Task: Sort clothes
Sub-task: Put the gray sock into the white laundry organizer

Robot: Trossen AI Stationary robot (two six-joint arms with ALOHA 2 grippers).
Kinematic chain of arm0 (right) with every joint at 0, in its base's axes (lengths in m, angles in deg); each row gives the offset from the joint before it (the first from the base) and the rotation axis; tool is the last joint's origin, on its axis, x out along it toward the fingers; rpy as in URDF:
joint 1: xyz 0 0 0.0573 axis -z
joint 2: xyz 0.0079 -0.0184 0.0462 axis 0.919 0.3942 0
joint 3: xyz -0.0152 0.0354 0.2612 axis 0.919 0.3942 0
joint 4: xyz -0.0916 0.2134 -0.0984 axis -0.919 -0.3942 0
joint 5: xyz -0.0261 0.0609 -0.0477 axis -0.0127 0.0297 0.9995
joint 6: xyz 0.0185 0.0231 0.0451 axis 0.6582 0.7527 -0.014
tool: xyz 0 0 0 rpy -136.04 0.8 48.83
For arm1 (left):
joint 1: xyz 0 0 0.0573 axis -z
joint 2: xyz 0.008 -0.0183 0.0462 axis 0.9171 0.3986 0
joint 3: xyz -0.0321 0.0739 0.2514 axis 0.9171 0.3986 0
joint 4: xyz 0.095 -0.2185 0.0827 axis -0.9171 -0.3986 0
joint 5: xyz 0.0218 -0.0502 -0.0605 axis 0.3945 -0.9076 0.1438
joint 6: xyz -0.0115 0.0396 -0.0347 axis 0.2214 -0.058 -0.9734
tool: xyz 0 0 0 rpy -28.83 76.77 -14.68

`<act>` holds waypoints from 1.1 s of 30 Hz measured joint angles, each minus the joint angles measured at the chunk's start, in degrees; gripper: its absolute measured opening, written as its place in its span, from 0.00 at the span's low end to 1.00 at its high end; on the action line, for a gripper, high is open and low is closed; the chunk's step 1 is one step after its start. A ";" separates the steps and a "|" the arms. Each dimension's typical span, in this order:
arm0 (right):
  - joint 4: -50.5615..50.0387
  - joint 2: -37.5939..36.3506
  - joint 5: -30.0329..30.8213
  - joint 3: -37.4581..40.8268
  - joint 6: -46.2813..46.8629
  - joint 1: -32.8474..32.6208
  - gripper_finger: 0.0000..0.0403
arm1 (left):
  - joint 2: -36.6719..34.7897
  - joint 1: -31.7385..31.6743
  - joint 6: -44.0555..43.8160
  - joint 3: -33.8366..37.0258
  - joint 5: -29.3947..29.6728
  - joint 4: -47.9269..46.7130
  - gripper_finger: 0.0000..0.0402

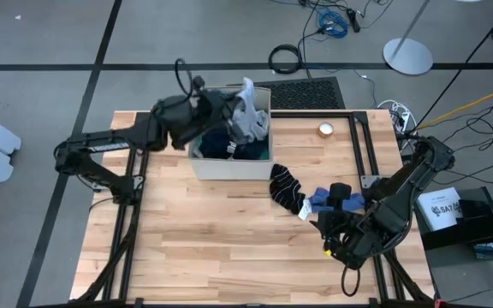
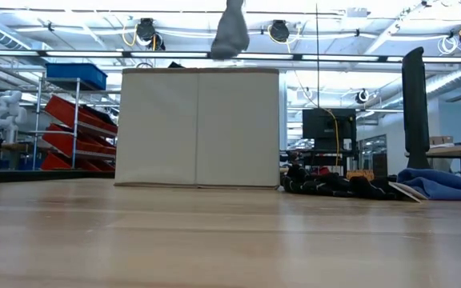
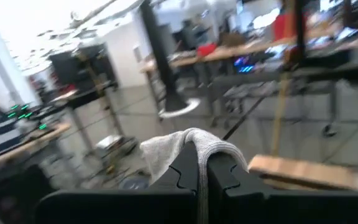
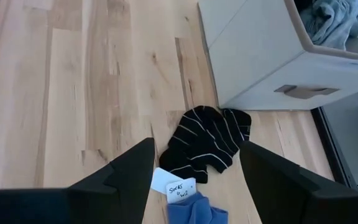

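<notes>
Above the beige box [image 1: 229,162] at the far middle of the desk [image 1: 187,248], I see my left tool [image 3: 202,177] clenched on a grey garment [image 3: 188,149], which drapes over its fingers and hangs over the box's open top. Other clothes lie inside the box. My right tool [image 4: 194,180] hovers with its fingers spread wide, holding nothing, over the striped black socks [image 4: 207,143] and a small blue piece [image 4: 191,211] right of the box.

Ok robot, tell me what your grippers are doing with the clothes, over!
Left gripper shut on grey garment, up over the beige box. Right gripper open above striped black socks on table. Nothing in the way.
</notes>
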 joint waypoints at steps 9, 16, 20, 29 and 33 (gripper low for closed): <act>0.14 0.00 0.33 0.00 -0.06 0.00 0.56 | 1.80 -14.27 -11.62 0.00 -10.03 -5.45 0.00; 0.96 0.00 0.45 -0.02 -0.09 0.48 0.56 | 8.45 -20.66 -15.22 0.00 -15.67 -4.39 0.00; 0.92 0.00 0.43 -0.02 -0.26 0.50 0.56 | 13.76 -21.36 -16.51 0.00 -19.00 -4.48 0.00; 0.76 0.00 0.00 -0.02 -0.20 0.48 0.56 | 24.48 -20.87 -16.52 0.00 -21.05 -7.19 0.00; 0.76 0.00 -0.10 -0.02 0.17 0.37 0.56 | 26.92 -20.40 -16.50 0.02 -22.11 -10.05 0.00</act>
